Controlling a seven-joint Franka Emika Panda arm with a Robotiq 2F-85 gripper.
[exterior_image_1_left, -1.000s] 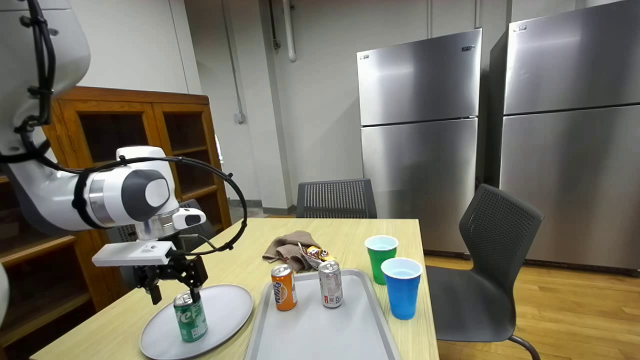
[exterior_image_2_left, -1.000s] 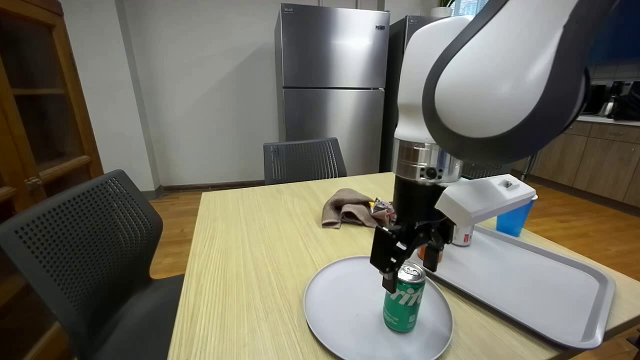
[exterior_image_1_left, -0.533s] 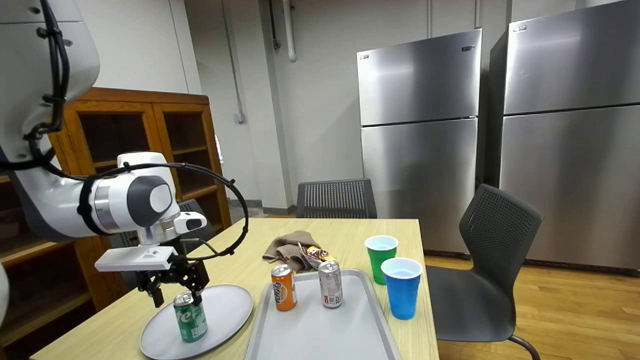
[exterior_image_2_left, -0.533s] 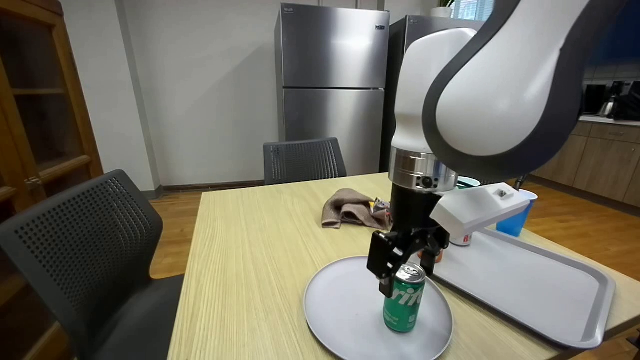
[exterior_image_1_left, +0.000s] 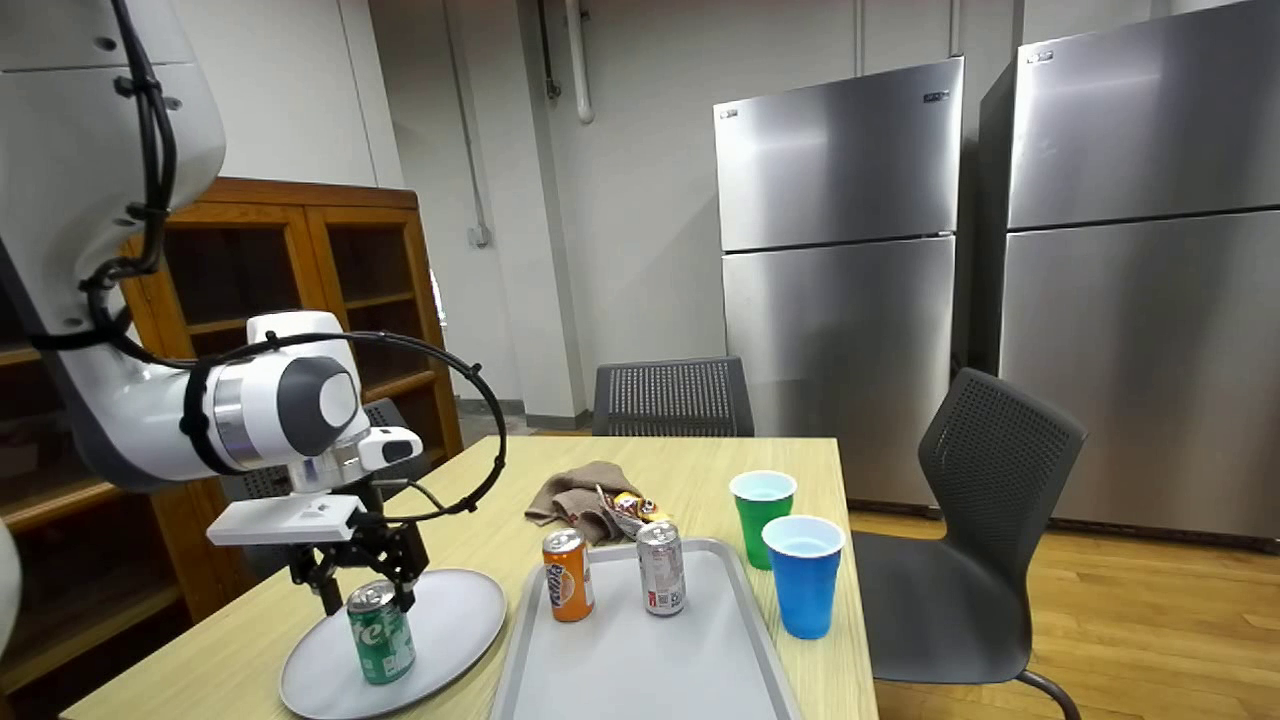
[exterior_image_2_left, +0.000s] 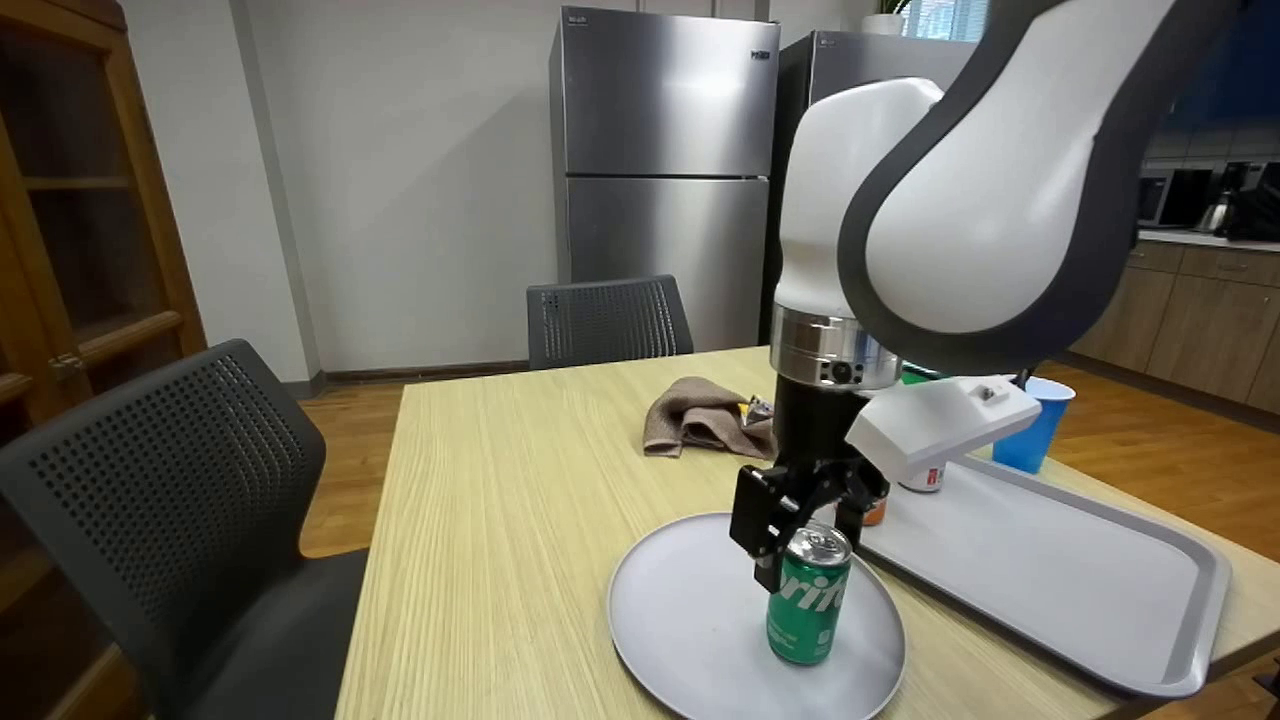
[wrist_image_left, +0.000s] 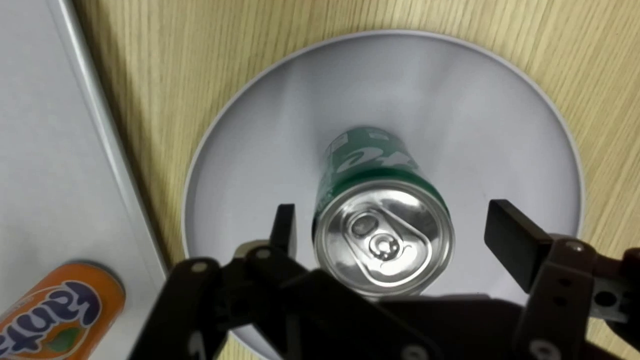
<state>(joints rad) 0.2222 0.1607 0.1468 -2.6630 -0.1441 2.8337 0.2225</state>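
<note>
Sprite can (exterior_image_2_left: 808, 615): stands upright on the round gray plate (wrist_image_left: 500, 115), directly under the gripper (wrist_image_left: 395, 227).
Gripper: spread wide, fingers apart on either side of the can's lid, clamped on nothing; shows space on both sides in the wrist view, apparently tighter toward the gray tray (exterior_image_2_left: 1060, 570).
Step in hand: looks like lining up around the can, with no hold taken.
Next move: seems to call for centering over the lid, lowering straight along the can's wall, then closing evenly, careful not to tip anything on the smooth plate.
Plate: lies flat on the table (exterior_image_2_left: 500, 520), just beside the tray without touching.
Tray: carries an orange Fanta can (exterior_image_1_left: 568, 590) and a silver can (exterior_image_1_left: 661, 575), both upright and apart.
Past the cans: brown cloth (exterior_image_1_left: 570, 490), bunched up, with a shiny wrapper (exterior_image_1_left: 635, 510) alongside.
Beside the tray: green cup (exterior_image_1_left: 760, 530) and blue cup (exterior_image_1_left: 805, 595), upright, near each other.
Around the table: dark chairs (exterior_image_1_left: 1000, 460), with steel refrigerators (exterior_image_1_left: 840, 340) behind.
</note>
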